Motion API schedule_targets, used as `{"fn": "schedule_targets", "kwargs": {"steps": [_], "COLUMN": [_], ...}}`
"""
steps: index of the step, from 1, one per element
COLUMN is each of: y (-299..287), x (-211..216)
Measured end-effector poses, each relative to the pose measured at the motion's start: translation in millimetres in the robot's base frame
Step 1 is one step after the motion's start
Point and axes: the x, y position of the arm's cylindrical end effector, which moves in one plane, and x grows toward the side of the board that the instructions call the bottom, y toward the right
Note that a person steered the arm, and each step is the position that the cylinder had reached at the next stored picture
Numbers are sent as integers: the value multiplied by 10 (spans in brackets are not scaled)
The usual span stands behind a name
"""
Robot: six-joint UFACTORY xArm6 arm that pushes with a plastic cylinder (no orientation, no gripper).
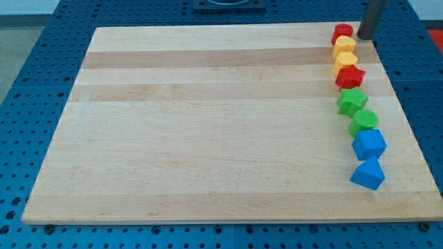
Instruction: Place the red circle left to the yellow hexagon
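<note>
So my tip [365, 37] is parked at the far right corner of the wooden board [208, 124], just right of the red circle [342, 32], which tops the block column, touching the yellow heart [344, 48] just nearer.

A pale wooden board [208, 124] with lengthwise grain bands lies on a blue perforated table [41, 69]. All eight blocks sit directly on the board in one line down its side at the view's right. From the view's top: the red circle [342, 32], the yellow heart [344, 47] touching it, a second yellow block [345, 62] (its shape is hard to make out), a red star [350, 77], a green star [351, 102], a green round block [365, 122], a blue block [369, 144] and another blue block [367, 173] nearest the view's bottom. My tip [363, 37] meets the board just beside the red circle, on the view's right.
</note>
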Motion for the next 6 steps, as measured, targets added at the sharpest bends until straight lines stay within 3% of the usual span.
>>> {"fn": "schedule_targets", "kwargs": {"steps": [1,3,6], "y": [-44,-341,-2024], "x": [-272,-167,1281]}}
